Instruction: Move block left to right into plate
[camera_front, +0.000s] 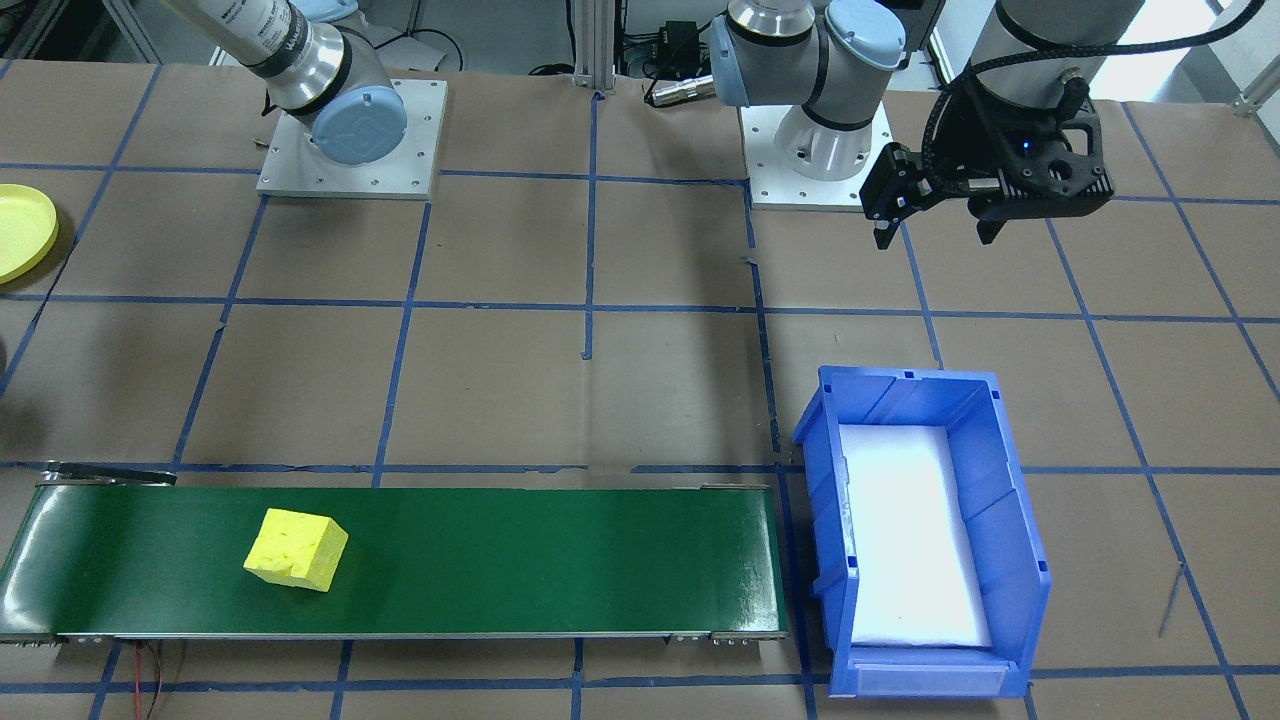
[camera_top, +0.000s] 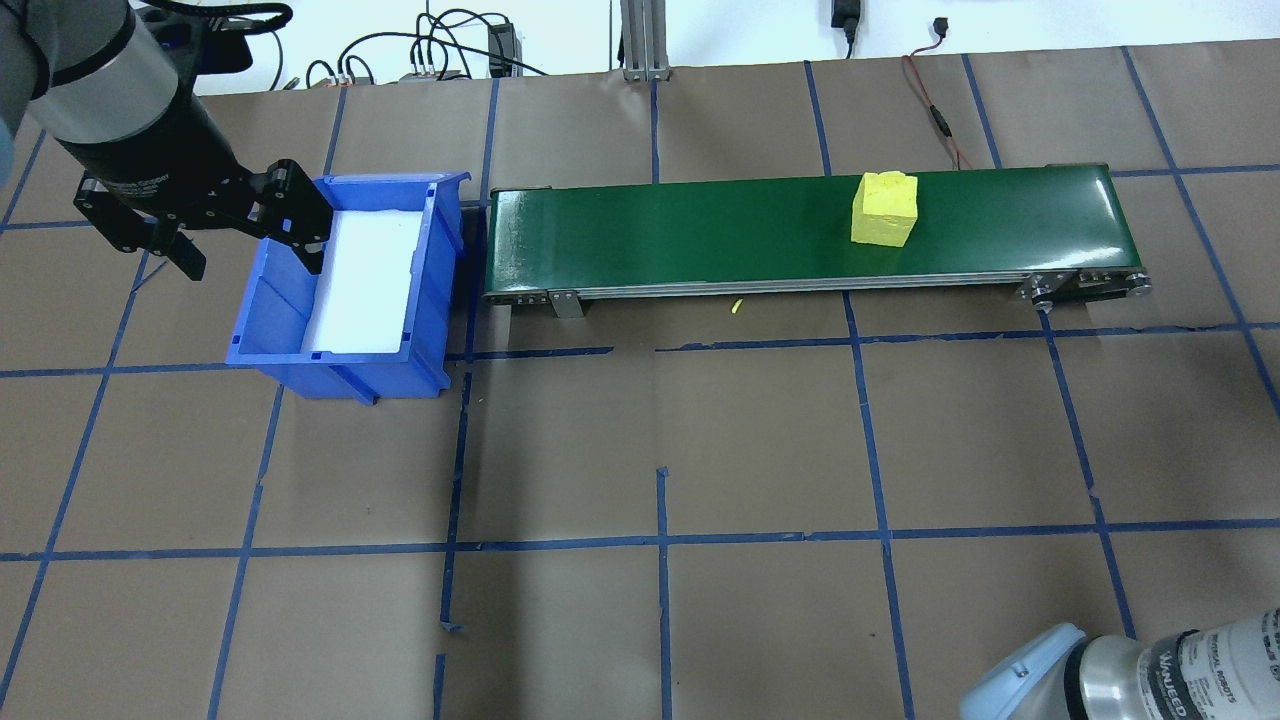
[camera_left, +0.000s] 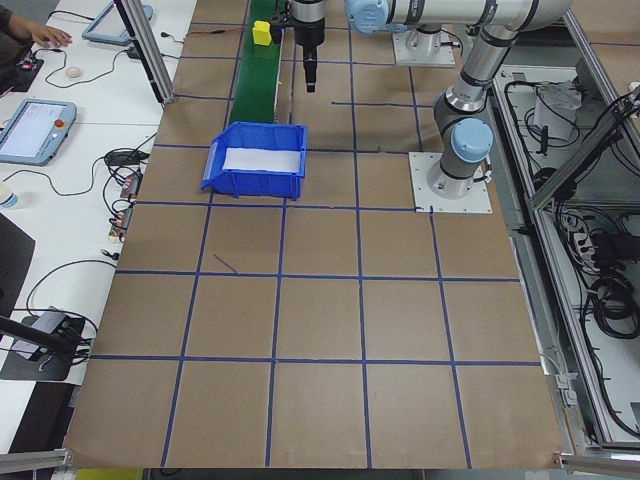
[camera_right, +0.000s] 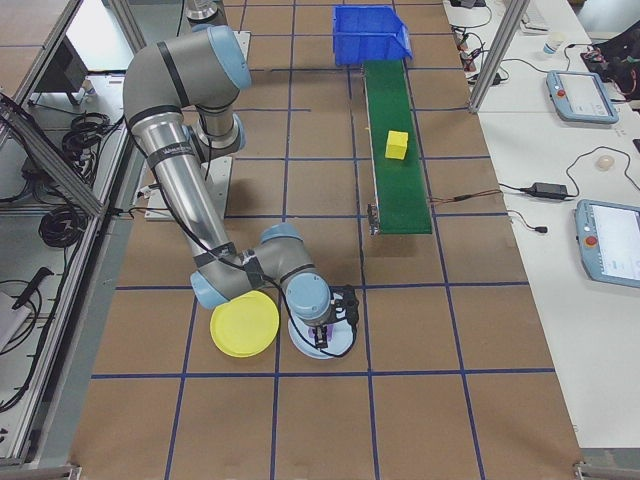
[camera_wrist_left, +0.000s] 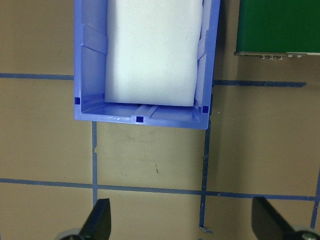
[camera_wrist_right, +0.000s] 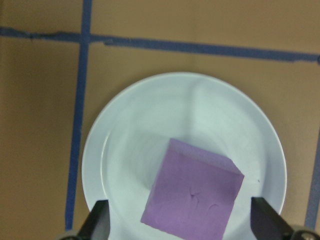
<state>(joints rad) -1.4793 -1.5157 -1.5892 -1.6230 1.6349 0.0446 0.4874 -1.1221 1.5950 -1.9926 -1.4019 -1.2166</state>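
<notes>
Below me sits the blue bin (camera_wrist_left: 145, 107), white padding (camera_wrist_left: 152, 50) filling its floor, on brown paper (camera_wrist_left: 150, 155) crossed by blue tape lines (camera_wrist_left: 150, 189). A green belt's (camera_wrist_left: 280, 25) corner lies just beside it. My fingertips (camera_wrist_left: 97, 220) stand wide apart

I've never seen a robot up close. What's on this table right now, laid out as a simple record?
Yellow block: lying on the green conveyor belt, untouched
Blue bin: at the belt's end, white padding inside, no block
Left pincer: open, empty, over the table beside the bin
Right pincer: open, over a pale plate holding a purple block
Yellow plate: empty, next to the pale plate
</notes>
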